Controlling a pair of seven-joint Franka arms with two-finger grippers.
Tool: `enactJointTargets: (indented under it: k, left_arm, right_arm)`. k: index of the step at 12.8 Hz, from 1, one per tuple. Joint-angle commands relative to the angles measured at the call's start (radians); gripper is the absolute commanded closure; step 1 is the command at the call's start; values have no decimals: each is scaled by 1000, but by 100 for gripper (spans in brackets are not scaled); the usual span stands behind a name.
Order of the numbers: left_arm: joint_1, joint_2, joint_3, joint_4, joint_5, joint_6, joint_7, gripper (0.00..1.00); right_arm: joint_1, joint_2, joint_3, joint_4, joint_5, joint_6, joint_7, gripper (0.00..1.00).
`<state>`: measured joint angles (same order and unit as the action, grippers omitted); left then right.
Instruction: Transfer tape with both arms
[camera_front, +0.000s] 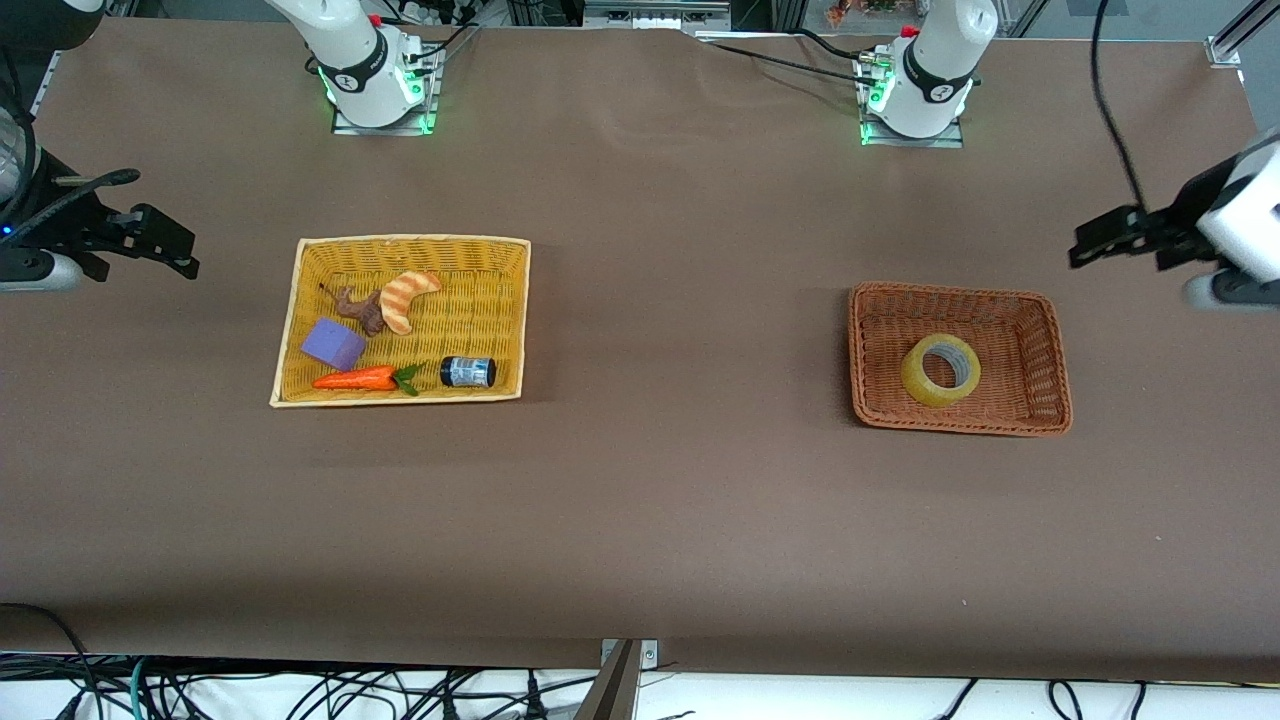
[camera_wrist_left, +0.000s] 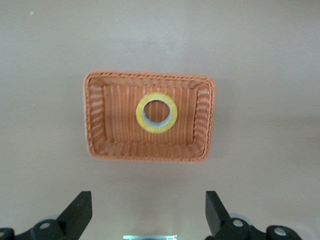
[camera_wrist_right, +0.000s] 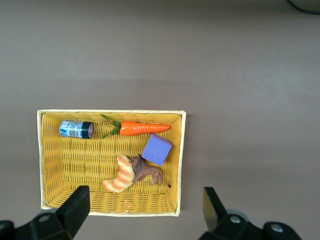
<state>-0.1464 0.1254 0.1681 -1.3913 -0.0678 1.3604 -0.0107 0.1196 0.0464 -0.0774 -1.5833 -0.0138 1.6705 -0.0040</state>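
Note:
The tape (camera_front: 940, 369), a yellowish ring with a grey-white core, lies inside a brown wicker basket (camera_front: 862, 350) toward the left arm's end of the table. It also shows in the left wrist view (camera_wrist_left: 156, 112), in the same basket (camera_wrist_left: 95, 120). My left gripper (camera_front: 1090, 245) hangs open and empty over the bare table, off to the side of that basket; its jaws stand wide apart (camera_wrist_left: 148, 212). My right gripper (camera_front: 185, 252) hangs open and empty over the table at the right arm's end (camera_wrist_right: 145, 210).
A yellow wicker basket (camera_front: 410, 242) toward the right arm's end holds a small black jar (camera_front: 467, 372), a carrot (camera_front: 358, 379), a purple block (camera_front: 334, 344), a croissant (camera_front: 407, 297) and a brown toy animal (camera_front: 360, 309). Brown table lies between the two baskets.

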Motion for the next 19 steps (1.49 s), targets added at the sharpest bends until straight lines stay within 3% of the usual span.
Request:
enactJointTargets:
  k: [1,3,19]
  left_arm:
    - [21,-49,-7,-90,8,-41,25,0]
    - [44,-81,-9,-153,-6,-31,26,0]
    - [42,-66,-6,-127,-12,-14,41,0]
  right_arm:
    - [-5,3,5,14,5,-5,2,0]
    - [-5,3,4,14,5,-5,2,0]
    - [-6,3,5,14,0,-8,-2,0]
